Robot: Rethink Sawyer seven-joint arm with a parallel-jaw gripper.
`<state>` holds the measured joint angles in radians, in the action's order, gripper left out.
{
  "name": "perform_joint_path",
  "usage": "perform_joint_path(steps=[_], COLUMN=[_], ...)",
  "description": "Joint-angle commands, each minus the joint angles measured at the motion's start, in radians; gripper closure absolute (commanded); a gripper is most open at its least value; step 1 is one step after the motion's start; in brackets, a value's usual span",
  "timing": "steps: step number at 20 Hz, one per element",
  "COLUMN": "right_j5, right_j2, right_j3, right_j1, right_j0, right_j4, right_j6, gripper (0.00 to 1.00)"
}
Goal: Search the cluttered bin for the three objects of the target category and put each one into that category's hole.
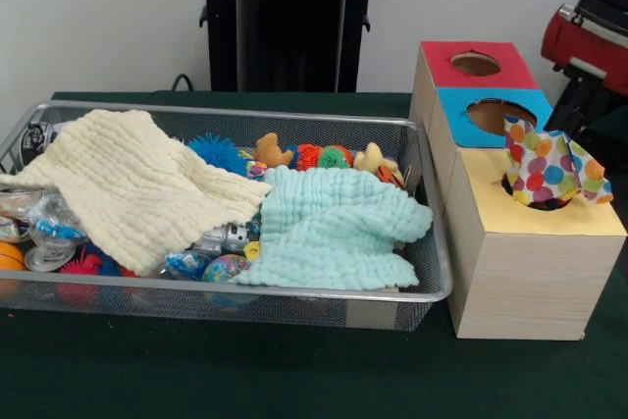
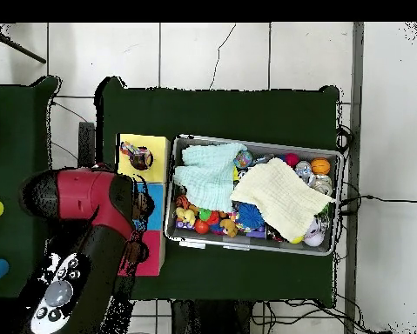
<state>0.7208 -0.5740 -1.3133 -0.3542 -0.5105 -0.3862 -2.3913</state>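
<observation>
The wire mesh bin (image 1: 294,292) sits at the left, full of toys; it also shows in the overhead view (image 2: 255,142). One white fabric piece with coloured polka dots (image 1: 549,169) sticks up out of the round hole (image 1: 555,205) of the yellow-faced box (image 1: 530,233), partly inside it; the overhead view shows it too (image 2: 140,156). No other dotted fabric shows in the bin. My red and black arm (image 1: 589,41) enters at the right, and a black part of it (image 1: 581,105) hangs just behind the fabric. In the overhead view the arm (image 2: 85,196) lies over the boxes and hides the gripper.
A cream waffle cloth (image 1: 137,183) and a mint waffle cloth (image 1: 334,228) cover much of the bin's toys. The blue-faced box (image 1: 461,105) and the red-faced box (image 1: 442,66) stand behind the yellow one. A green cloth (image 1: 294,370) covers the table.
</observation>
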Motion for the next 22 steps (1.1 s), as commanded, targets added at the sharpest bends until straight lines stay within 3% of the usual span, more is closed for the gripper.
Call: perform_joint_path(steps=[1,16,22], right_j5=[-0.064,-0.118,-0.251], right_j2=[0.075,0.064,0.101], right_j3=[-0.115,-0.126,-0.153], right_j1=[0.064,0.087,0.100], right_j0=[0.008,0.003,0.019], right_j4=[-0.058,-0.087,-0.110], right_j6=[-0.310,-0.296,-0.285], gripper=[1.00,1.00,1.00])
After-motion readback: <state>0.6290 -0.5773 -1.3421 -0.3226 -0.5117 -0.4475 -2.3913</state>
